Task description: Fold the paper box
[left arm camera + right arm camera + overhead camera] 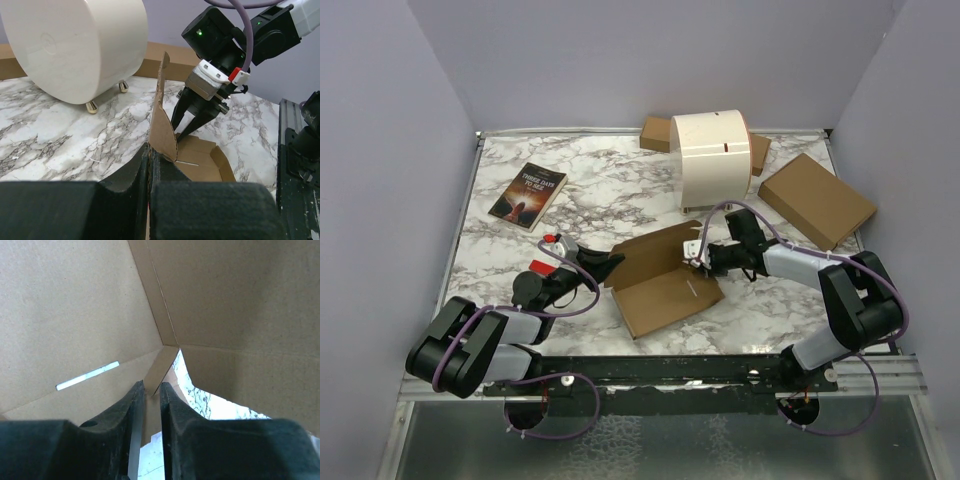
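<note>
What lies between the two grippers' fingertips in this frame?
Only the plain brown cardboard paper box: its raised flap stands between left gripper and right gripper, clearest in the left wrist view.

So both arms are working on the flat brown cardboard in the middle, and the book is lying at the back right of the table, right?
Not quite. The book lies at the back left of the table, as the top view shows. The rest holds: the left gripper and the right gripper are both at the paper box in the middle.
</note>
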Robot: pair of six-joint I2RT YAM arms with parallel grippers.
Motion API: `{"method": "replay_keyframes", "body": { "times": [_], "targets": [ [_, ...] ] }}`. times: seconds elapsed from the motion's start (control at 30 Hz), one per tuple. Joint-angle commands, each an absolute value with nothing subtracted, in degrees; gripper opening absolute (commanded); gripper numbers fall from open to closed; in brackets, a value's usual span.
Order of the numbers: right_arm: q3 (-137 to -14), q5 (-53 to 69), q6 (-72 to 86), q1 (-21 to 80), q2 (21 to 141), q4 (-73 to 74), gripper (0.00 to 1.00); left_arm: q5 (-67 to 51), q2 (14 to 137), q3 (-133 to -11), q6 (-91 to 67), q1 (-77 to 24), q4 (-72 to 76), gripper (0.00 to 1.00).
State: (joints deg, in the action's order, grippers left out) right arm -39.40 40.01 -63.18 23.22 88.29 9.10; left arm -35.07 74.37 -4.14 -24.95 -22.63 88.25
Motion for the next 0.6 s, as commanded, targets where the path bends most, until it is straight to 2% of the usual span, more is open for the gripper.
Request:
{"method": "replay_keyframes", "body": {
  "times": [0.0,0.1,0.47,0.57],
  "targets": [
    [-41.63,41.72,-62.07,24.06,88.35,10.67,0.16,-34.46,74.03,-4.49,-25.14,-23.03,101.95,0.00],
    [-42.30,44.00,-61.91,24.23,88.40,12.59,0.15,-34.28,74.33,-4.84,-25.09,-23.04,101.94,0.00],
    [-43.11,46.29,-62.08,26.09,89.73,14.76,0.38,-34.55,75.13,-5.32,-25.26,-23.20,101.95,0.00],
    [-43.78,46.04,-61.87,26.71,90.81,15.46,0.41,-34.71,75.44,-5.57,-25.41,-23.25,101.95,0.00]
  ]
}}
